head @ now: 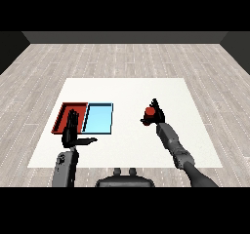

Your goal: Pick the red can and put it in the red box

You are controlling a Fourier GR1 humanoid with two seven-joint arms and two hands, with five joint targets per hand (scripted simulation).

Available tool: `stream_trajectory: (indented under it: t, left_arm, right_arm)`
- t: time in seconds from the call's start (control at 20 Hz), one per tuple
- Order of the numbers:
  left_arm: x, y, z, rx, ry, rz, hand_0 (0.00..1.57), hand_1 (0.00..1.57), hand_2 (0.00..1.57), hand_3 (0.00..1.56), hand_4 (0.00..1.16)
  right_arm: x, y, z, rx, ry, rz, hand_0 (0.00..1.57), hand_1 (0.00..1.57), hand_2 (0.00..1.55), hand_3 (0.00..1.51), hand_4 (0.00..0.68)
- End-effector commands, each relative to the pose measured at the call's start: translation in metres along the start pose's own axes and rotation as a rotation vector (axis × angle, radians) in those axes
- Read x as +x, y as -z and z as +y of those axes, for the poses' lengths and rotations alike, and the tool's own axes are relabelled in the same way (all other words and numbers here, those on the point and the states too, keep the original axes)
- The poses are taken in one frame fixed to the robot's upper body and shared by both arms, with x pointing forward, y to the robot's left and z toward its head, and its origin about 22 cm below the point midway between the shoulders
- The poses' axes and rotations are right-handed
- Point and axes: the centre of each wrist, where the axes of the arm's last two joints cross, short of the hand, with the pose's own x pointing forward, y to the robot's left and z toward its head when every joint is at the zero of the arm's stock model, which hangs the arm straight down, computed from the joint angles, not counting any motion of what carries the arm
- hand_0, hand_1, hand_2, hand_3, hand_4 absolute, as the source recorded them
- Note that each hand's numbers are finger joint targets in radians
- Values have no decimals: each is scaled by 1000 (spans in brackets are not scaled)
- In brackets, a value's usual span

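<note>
The red can (149, 112) is right of the table's middle, with my right hand (157, 115) curled round it; black fingers show above and beside the can. Whether the can rests on the table or is lifted off it, I cannot tell. The red tray (62, 116) lies at the left of the table, partly behind my left hand (71, 130). That hand stands upright with straight fingers and its thumb stuck out to the right, holding nothing.
A light blue tray (99, 118) lies right beside the red tray, between it and the can. The white table (126, 91) has its edges all in view, with grey wooden floor around it.
</note>
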Motion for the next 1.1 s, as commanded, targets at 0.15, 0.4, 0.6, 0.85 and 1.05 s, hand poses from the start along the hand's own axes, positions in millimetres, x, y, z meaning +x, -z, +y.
stream_trajectory:
  t: [0.15, 0.4, 0.6, 0.85, 1.05]
  left_arm:
    - [-16, -11, -3, -2, 3, 3, 0, 0, 0, 0, 0]
    - [-11, -16, 2, -10, 8, -10, 0, 0, 0, 0, 0]
    - [-14, 0, -7, -11, 17, -1, 0, 0, 0, 0, 0]
    - [-16, 10, -21, -28, 18, 3, 0, 0, 0, 0, 0]
    - [-12, -17, -14, -69, 6, 13, 0, 0, 0, 0, 0]
  right_arm:
    - [-3, 1, 4, -62, -66, 11, 1470, 1470, 1469, 1434, 579]
    - [7, 4, -1, -74, -126, 4, 1497, 1497, 1465, 1436, 667]
    - [12, 12, 7, -46, -176, -14, 1464, 1464, 1453, 1425, 656]
    - [20, 18, 9, -34, -207, -61, 1472, 1472, 1457, 1419, 652]
    - [29, 18, 9, -26, -180, -109, 1445, 1445, 1444, 1410, 653]
